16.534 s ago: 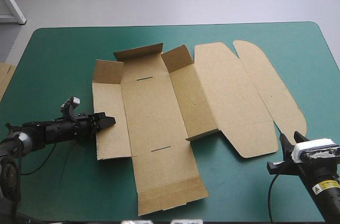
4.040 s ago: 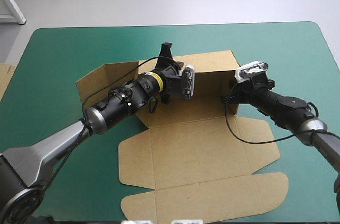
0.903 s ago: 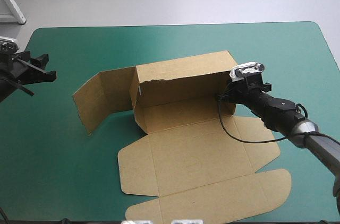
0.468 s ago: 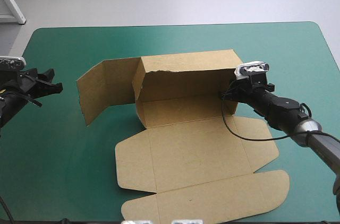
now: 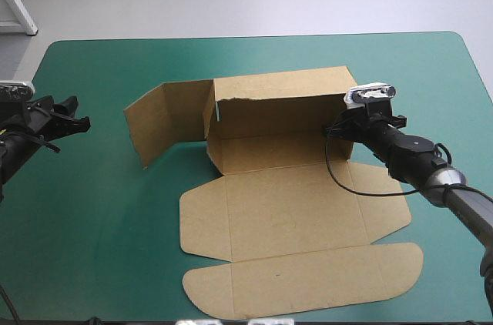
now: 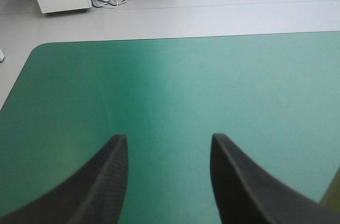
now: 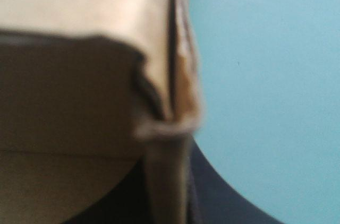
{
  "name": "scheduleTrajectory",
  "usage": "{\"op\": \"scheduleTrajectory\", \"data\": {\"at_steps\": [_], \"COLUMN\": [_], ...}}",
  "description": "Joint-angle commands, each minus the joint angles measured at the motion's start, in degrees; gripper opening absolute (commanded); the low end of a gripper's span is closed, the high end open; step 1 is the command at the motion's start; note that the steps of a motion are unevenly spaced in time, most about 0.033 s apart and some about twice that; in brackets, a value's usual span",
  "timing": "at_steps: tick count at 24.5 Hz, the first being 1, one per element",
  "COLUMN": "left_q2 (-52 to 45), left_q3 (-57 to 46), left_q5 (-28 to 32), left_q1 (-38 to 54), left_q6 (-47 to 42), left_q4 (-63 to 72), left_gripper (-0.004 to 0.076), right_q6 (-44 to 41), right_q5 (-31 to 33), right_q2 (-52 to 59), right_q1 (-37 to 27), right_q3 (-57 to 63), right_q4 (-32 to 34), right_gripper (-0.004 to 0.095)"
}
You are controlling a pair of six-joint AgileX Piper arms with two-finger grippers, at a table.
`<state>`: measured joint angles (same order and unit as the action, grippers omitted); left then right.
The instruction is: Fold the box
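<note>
The brown box [image 5: 277,121] stands mid-table with its long back wall raised. A side flap [image 5: 166,121] angles out to its left, and the lid panels [image 5: 300,240] lie flat toward the near edge. My right gripper [image 5: 339,131] is at the box's right end wall, shut on it. In the right wrist view the board's edge [image 7: 175,75] runs between the black fingers of that gripper [image 7: 167,144]. My left gripper [image 5: 68,113] hovers near the table's left edge, well apart from the box. It is open, and the left wrist view shows mostly teal-green cover ahead of this gripper [image 6: 169,139].
Teal-green cover [image 5: 100,209] shows between my left gripper and the box's side flap. A brown sliver [image 6: 334,195] of board shows at the edge of the left wrist view, beside the right-hand finger. The table's far edge [image 5: 254,36] runs beyond the box.
The box has shifted to the right and a little toward the far edge, carried with my right gripper. Its side flap has swung along with it. My left gripper has barely moved.
</note>
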<state>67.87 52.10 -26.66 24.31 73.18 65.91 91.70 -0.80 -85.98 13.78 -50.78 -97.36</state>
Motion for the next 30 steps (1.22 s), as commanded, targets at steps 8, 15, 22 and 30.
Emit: {"op": "scheduleTrajectory", "data": {"at_steps": [8,15,22,30], "left_q2": [-1.31,-1.31,-1.31,-1.31], "left_q3": [1.51,1.51,1.51,1.51], "left_q5": [-0.27,-0.7,-1.81,-3.15], "left_q1": [0.07,-0.04,-0.04,-0.04], "left_q6": [-0.03,-0.03,-0.03,-0.03], "left_q4": [4.12,4.26,6.91,7.42], "left_gripper": [0.0349,0.0349,0.0349,0.0349], "right_q6": [-15.5,-51.21,-74.24,-82.6], "right_q5": [16.07,22.24,33.05,48.17], "right_q2": [-1.68,-3.97,-7.04,-16.42], "right_q1": [-0.51,-0.51,-1.18,-1.6], "right_q3": [-9.06,-18.23,-29.57,-44.0], "right_q4": [7.95,46.53,73.83,81.61], "right_gripper": [-0.0002,-0.0001,-0.0001,0.0]}}
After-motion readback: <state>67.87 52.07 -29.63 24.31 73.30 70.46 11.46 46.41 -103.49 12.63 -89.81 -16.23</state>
